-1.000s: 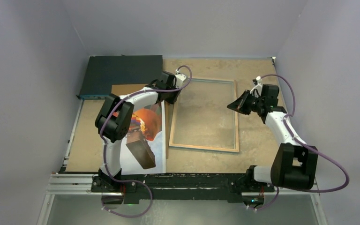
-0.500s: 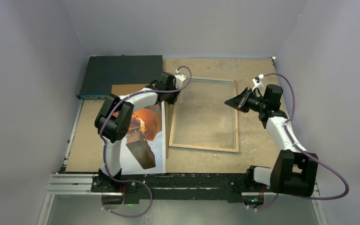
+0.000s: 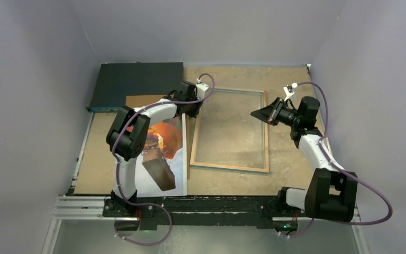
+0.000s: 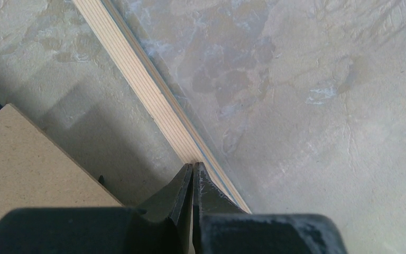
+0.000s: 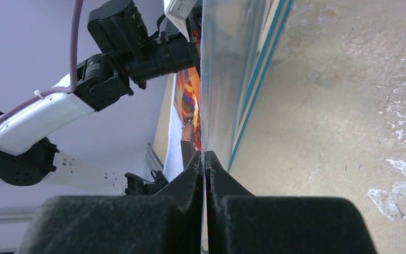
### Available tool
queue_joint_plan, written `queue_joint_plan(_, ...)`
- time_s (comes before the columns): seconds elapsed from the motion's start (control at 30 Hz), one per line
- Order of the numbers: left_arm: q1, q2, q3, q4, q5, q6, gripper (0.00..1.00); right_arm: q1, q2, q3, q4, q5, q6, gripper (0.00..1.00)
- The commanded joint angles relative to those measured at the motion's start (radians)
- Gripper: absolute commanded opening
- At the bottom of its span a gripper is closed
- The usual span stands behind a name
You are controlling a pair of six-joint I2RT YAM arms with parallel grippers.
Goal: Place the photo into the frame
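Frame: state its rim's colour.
Light wood; the frame shows best in the top external view.

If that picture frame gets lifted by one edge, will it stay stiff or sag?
Probably fairly stiff: the frame has straight, thin wooden rims. It looks light for its size, being mostly a clear pane with the table showing through. That glossy pane may be slippery and could be fragile.

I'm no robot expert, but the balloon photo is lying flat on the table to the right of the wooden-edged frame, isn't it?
Not quite: the photo lies flat on the table to the left of the frame, not to its right. The top external view shows this.
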Motion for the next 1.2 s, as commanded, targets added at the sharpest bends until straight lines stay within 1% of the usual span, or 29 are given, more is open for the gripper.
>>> queue_joint_plan(0.0, 0.006, -0.019, -0.03, -0.073, 0.047, -0.029, 0.0, 0.002, 0.013, -0.014, 0.09, -0.061, 0.063, 0.0)
queue_joint_plan(0.1, 0.007, -0.019, -0.032, -0.073, 0.052, -0.029, 0.0, 0.002, 0.022, -0.029, 0.133, -0.047, 0.12, 0.0)
queue_joint_plan(0.3, 0.007, -0.019, -0.038, -0.073, 0.072, -0.029, 0.0, 0.003, 0.0, -0.046, 0.096, 0.035, 0.17, 0.0)
queue_joint_plan(0.43, 0.007, -0.025, -0.042, -0.07, 0.083, -0.028, 0.0, 0.002, -0.021, -0.039, 0.039, 0.078, 0.145, 0.0)
queue_joint_plan(0.47, 0.007, -0.024, -0.042, -0.071, 0.086, -0.054, 0.0, 0.002, -0.024, -0.035, 0.019, 0.091, 0.136, 0.0)
queue_joint_plan(0.6, 0.007, -0.022, -0.042, -0.073, 0.096, -0.064, 0.0, 0.002, -0.042, -0.011, -0.031, 0.126, 0.089, 0.0)
queue_joint_plan(0.77, 0.007, -0.022, -0.046, -0.069, 0.102, -0.066, 0.0, 0.002, -0.045, 0.001, -0.056, 0.134, 0.075, 0.0)
queue_joint_plan(1.0, 0.007, -0.021, -0.049, -0.065, 0.099, -0.07, 0.0, 0.002, -0.057, 0.013, -0.038, 0.139, 0.12, 0.0)
queue_joint_plan(1.17, 0.007, -0.021, -0.052, -0.063, 0.095, -0.069, 0.0, 0.001, -0.065, 0.001, 0.008, 0.126, 0.17, 0.0)
